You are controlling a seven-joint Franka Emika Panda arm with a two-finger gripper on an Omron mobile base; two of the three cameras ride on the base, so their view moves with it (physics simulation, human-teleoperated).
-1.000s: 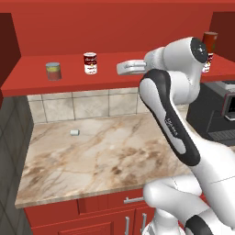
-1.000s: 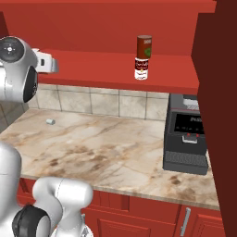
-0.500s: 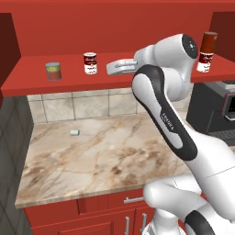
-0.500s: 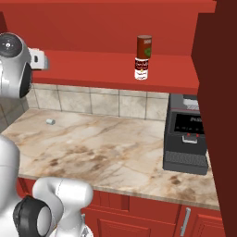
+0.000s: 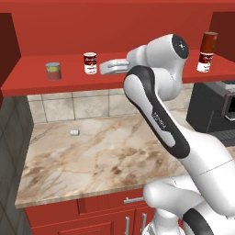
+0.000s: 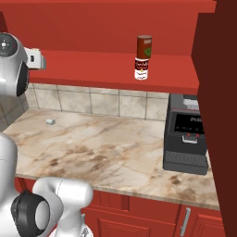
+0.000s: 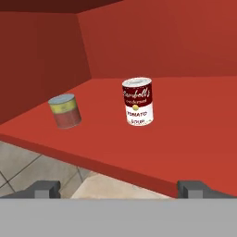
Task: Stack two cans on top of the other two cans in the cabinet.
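On the red cabinet shelf (image 5: 137,78) a red-and-white soup can (image 5: 90,63) (image 7: 137,101) stands upright. A short grey can with a yellow-green label (image 5: 53,71) (image 7: 65,111) stands apart to its left. At the shelf's right end a dark red can (image 5: 209,42) (image 6: 144,46) sits on top of a second soup can (image 5: 204,62) (image 6: 141,68). My gripper (image 5: 103,68) (image 6: 39,60) (image 7: 119,187) hovers at the shelf's front edge, just right of the left soup can. It is open and nothing is between its fingertips (image 7: 44,188).
A black coffee machine (image 5: 215,110) (image 6: 187,139) stands on the marble counter (image 5: 101,156) under the shelf's right end. A small pale object (image 5: 74,132) (image 6: 50,121) lies on the counter near the tiled back wall. Red drawers (image 5: 92,215) run below.
The arm has swung the gripper left along the shelf front, away from the stacked pair and toward the left soup can. Its jaws stay open. No can has moved.
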